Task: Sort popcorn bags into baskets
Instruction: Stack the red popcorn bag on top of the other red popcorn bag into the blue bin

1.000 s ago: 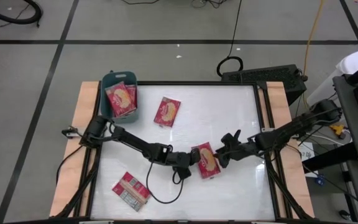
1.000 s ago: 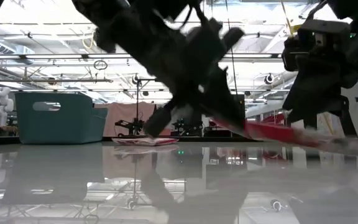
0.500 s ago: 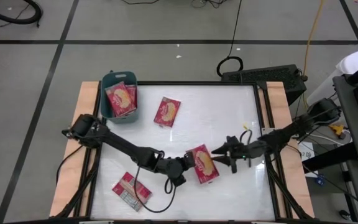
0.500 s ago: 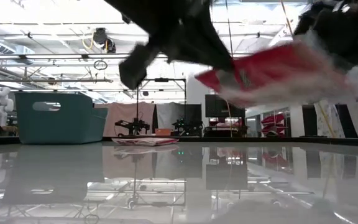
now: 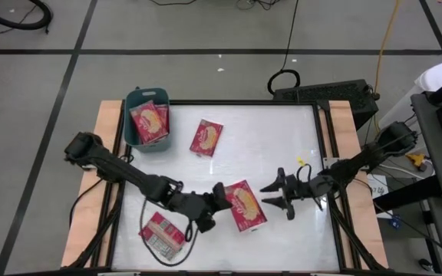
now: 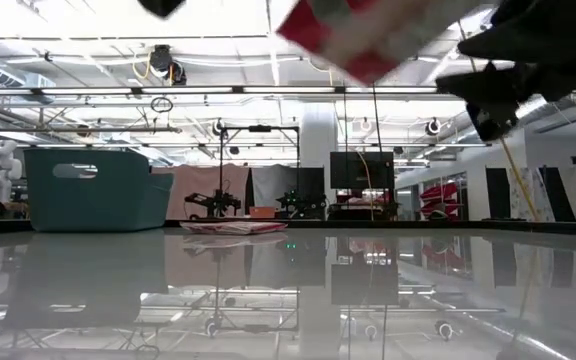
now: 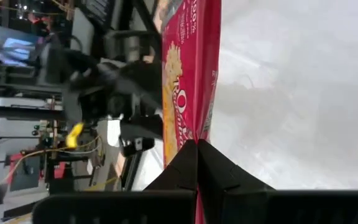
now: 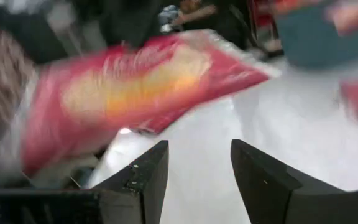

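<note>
Five popcorn bags show: one (image 5: 245, 205) clamped in the left hand (image 5: 218, 196) above the table (image 5: 282, 138), two (image 5: 150, 123) in the teal basket (image 5: 133, 100), two lying loose. Right hand (image 5: 276, 196) hangs beside the held bag, fingers apart, apparently not touching it.

Red popcorn bags (image 5: 245, 206), teal basket (image 5: 133, 100)

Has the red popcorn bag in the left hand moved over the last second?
Yes. The red popcorn bag, held by the left hand, rose higher above the table.
</note>
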